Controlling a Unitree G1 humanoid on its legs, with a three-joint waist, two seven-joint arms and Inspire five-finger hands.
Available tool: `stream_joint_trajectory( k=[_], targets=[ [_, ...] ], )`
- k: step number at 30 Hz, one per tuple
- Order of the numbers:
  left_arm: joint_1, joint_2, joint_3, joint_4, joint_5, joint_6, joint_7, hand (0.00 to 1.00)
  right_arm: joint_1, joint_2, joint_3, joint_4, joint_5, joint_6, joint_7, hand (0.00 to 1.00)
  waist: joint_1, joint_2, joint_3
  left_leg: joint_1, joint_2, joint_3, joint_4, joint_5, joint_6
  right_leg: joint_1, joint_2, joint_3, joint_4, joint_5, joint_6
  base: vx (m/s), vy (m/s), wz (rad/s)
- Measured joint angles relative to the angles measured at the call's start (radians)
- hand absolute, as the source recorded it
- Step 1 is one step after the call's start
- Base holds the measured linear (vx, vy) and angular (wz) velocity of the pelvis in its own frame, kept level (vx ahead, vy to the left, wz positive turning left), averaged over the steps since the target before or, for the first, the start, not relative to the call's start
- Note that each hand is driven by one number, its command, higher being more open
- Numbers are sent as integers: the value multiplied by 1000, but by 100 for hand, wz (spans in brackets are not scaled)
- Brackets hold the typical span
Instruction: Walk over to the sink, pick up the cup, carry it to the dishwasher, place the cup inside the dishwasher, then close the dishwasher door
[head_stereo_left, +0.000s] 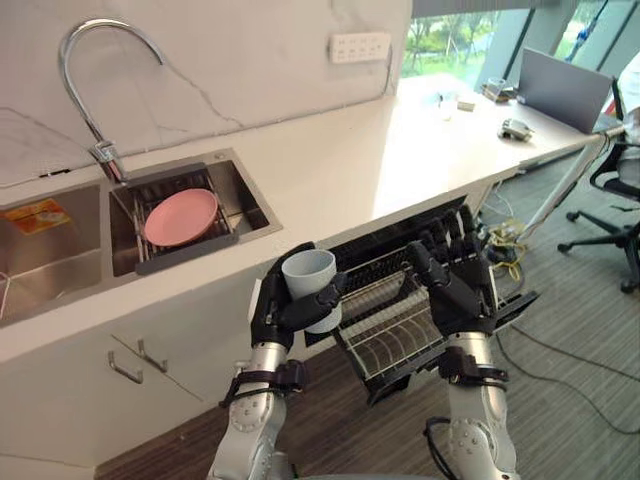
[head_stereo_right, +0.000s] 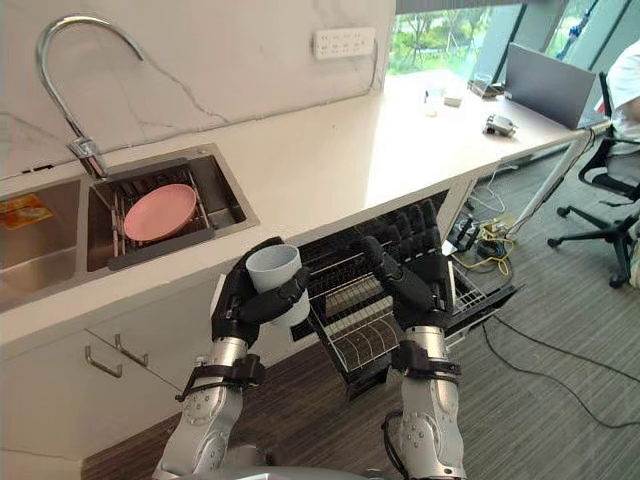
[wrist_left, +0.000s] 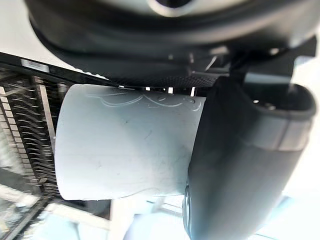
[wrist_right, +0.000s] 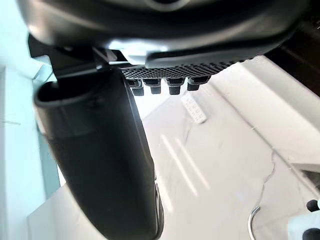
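Both silver-grey forearms rise from the lower edge of the eye views, hands lifted side by side in front of the desk. Left hand has its fingers curled round the pale cup, thumb pressed across the near side; the left wrist view shows the thumb lying against the cup's wall. Held upright with its mouth up, the cup hangs in the air just off the desk's front edge, beside the left corner of the open dishwasher and not inside it. Right hand stands over the pulled-out wire rack, palm toward the desk, fingers straight and pointing up and away, holding nothing. Further back on the left, a pink plate rests on a drainer in the sink under the curved faucet
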Motion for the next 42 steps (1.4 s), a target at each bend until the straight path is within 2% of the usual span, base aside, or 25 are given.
stream_joint_trajectory(
  k=[1,3,4,5,6,7,8,9,10,11,12,14,15,16,18,20,22,26,29,30,32,34,37,38,42],
  targets=[
    [-10,1,-7,0,0,-17,-2,0,-2,3,-30,-26,2,-7,12,100,0,0,-2,7,8,15,-49,-35,26,3,-11,-3,-1,0,0,11,69,13],
    [-33,1,-33,0,1,-26,-9,0,-13,4,-75,-49,11,-25,14,100,-5,-9,3,9,21,16,-188,-46,29,2,-46,-5,0,2,5,64,136,10],
    [-42,1,-51,0,1,-25,-11,0,-19,2,-93,-51,14,-28,9,100,-14,-20,2,11,31,9,-286,-25,6,1,-83,-4,6,3,26,104,195,5],
    [-44,1,-62,1,0,-22,-11,0,-19,-3,-99,-51,13,-28,7,100,-19,-21,1,17,37,0,-333,-3,-2,0,-100,-2,10,1,36,105,197,-5],
    [-48,0,-74,3,0,-19,-13,0,-20,-16,-101,-49,12,-28,2,100,-27,-17,-1,24,44,-16,-386,33,-7,-2,-125,8,21,-6,65,128,267,-21],
    [-55,-8,-85,18,-1,-19,-19,0,-19,-38,-101,-40,12,-25,-9,100,-32,-7,-7,43,51,-33,-404,92,2,-5,-156,34,47,-26,103,190,382,-37],
    [-57,-20,-94,36,-1,-19,-23,0,-19,-63,-102,-30,13,-21,-18,100,-33,17,-22,63,51,-40,-407,138,-32,-6,-167,56,62,-40,131,208,415,-38],
    [-62,-10,-95,57,-2,-19,-30,0,-19,-57,-101,-10,14,-20,-24,100,-44,4,-39,65,20,-26,-382,127,-107,-6,-206,77,68,-48,143,275,484,-23],
    [-70,19,-93,72,-3,-19,-37,0,-18,-38,-98,9,17,-7,-34,100,-65,-40,-54,55,-39,0,-380,106,-82,-16,-256,130,44,-51,135,253,413,2],
    [-86,29,-89,77,-4,-16,-38,0,-19,-31,-104,15,18,-3,-36,100,-69,-57,-49,42,-66,2,-371,98,-71,-15,-273,149,32,-38,136,225,373,13],
    [-95,31,-86,82,-4,-8,-38,0,-20,-31,-107,25,18,-2,-37,100,-70,-60,-47,34,-82,1,-359,93,-65,-16,-281,160,25,-13,145,133,261,17],
    [-102,38,-81,84,-6,13,-38,0,-21,-25,-111,81,20,7,-52,100,-63,-53,-50,36,-91,-5,-351,74,-53,-15,-282,161,16,71,143,102,224,5],
    [-103,39,-81,81,-5,15,-40,0,-21,-20,-113,91,20,7,-53,100,-61,-53,-50,38,-93,-4,-355,72,-51,-16,-282,156,17,87,140,84,159,-4],
    [-107,40,-80,75,-2,23,-40,0,-21,-10,-117,104,20,7,-53,100,-57,-53,-50,45,-94,0,-366,70,-48,-26,-282,154,26,111,114,68,150,-23],
    [-108,41,-61,69,-1,48,-37,0,-37,8,-114,135,18,15,-53,100,-48,-41,-46,95,-93,22,-415,67,-36,-81,-283,127,81,192,39,54,190,-60],
    [-109,48,-26,63,-1,54,-32,0,-51,20,-101,136,17,19,-46,100,-50,-25,-39,135,-80,76,-454,66,-24,-109,-272,97,63,251,53,17,197,-86],
    [-118,49,10,62,-2,53,-15,0,-66,18,-87,136,17,23,-30,100,-53,-27,-40,140,-65,111,-452,69,-21,-127,-240,88,18,254,61,-2,81,-74],
    [-175,52,54,62,-3,50,11,0,-87,-3,-98,136,22,40,3,100,-52,-16,-30,103,-63,102,-425,61,-27,-119,-220,75,-87,262,79,-44,7,-31],
    [-193,42,46,63,-3,38,10,0,-90,-18,-96,136,62,81,47,100,-48,-20,-23,94,-44,89,-424,63,-61,-88,-201,47,-144,203,144,-102,-147,-5],
    [-194,36,46,66,-2,37,11,0,-93,-24,-94,136,73,89,60,100,-49,-12,-19,94,-37,79,-428,66,-67,-89,-190,47,-143,200,157,-104,-175,-11],
    [-196,21,30,69,0,36,15,0,-98,-49,-85,135,130,130,105,100,-44,4,-16,117,-5,56,-477,100,-99,-97,-140,54,-145,196,125,-75,-170,-20],
    [-208,17,16,69,10,31,23,0,-109,-63,-80,124,165,168,155,100,-47,7,-18,143,28,59,-519,129,-117,-91,-103,57,-157,201,104,-14,-175,-20],
    [-234,13,13,78,70,25,41,0,-120,-79,-73,85,178,221,227,100,-54,2,-17,167,43,64,-578,167,-129,-91,-78,56,-164,212,98,16,-107,-8],
    [-247,13,13,86,120,11,57,0,-126,-96,-63,68,179,255,271,100,-54,1,-17,190,40,70,-626,192,-133,-89,-74,55,-166,213,97,25,-46,-2],
    [-271,19,23,105,247,-39,97,0,-135,-120,-34,62,208,321,331,100,-52,1,-18,243,27,73,-727,244,-134,-76,-74,45,-169,213,97,9,-26,6]
  ],
)
